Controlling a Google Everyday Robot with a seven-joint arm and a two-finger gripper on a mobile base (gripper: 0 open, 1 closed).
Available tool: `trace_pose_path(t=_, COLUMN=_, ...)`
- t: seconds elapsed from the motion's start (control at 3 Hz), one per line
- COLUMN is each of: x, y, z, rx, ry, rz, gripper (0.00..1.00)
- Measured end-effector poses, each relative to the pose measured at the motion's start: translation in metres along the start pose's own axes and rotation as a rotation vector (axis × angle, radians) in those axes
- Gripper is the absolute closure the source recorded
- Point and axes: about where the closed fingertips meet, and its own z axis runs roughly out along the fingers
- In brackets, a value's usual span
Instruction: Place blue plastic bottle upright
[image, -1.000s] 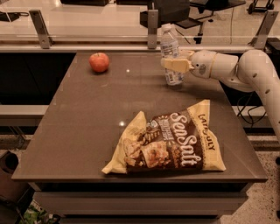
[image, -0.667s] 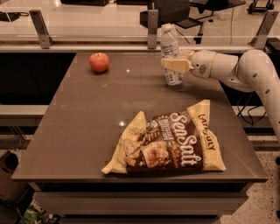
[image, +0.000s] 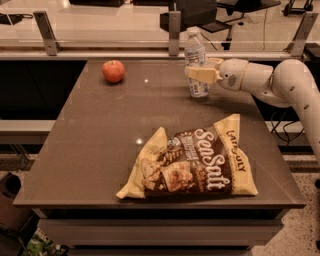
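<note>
The blue plastic bottle (image: 196, 61) is a clear ribbed bottle with a white cap, standing upright near the table's far edge, right of centre. Its base rests on or just above the tabletop. My gripper (image: 201, 72) reaches in from the right on a white arm, and its pale yellow fingers (image: 202, 74) are closed around the bottle's middle.
A red apple (image: 113, 71) lies at the far left of the brown table (image: 95, 145). A large yellow and brown Sea Salt chip bag (image: 195, 161) lies flat at the front right. A glass partition with metal posts (image: 173, 33) runs behind the table.
</note>
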Motion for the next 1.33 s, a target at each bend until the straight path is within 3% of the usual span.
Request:
trace_pose_path(t=1.0, x=0.0008, y=0.0004, z=-0.0011, rx=0.004, ry=-0.007, rz=0.002, gripper=1.0)
trace_pose_path(t=1.33, x=-0.0004, y=0.0006, z=-0.001, rx=0.003, ry=-0.007, rz=0.002, gripper=0.82)
